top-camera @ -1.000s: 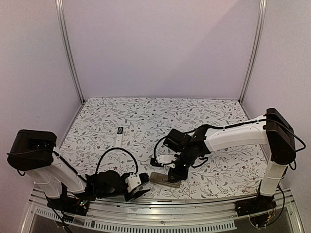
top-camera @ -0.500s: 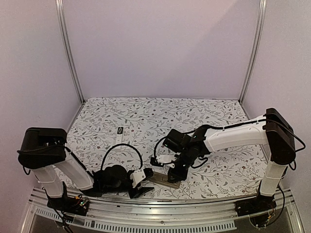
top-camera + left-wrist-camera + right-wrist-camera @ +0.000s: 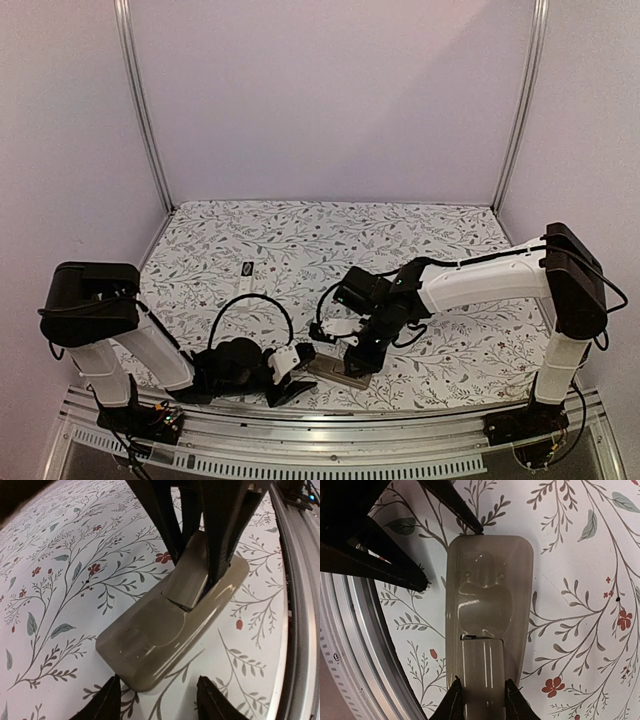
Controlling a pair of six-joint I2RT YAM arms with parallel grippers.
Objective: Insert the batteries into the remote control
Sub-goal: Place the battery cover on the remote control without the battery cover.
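Note:
A grey-brown remote control (image 3: 336, 370) lies back up near the table's front edge; it fills the left wrist view (image 3: 165, 630) and the right wrist view (image 3: 487, 595). My right gripper (image 3: 483, 696) stands over it, its two fingertips pressed against the sides of the battery cover (image 3: 482, 670), whose front edge shows a small gap. My left gripper (image 3: 160, 702) is open, its fingertips on the cloth just short of the remote's near end. In the top view the left gripper (image 3: 293, 381) and the right gripper (image 3: 358, 357) meet at the remote. No batteries show.
A slim white remote (image 3: 247, 287) with a small dark piece at its far end lies left of centre on the floral cloth (image 3: 400, 240). The metal rail (image 3: 330, 440) runs along the front edge, close to the remote. Side walls enclose the table.
My left arm has reached to the right, bringing its open gripper up to the remote's end. The right gripper has stayed on the remote.

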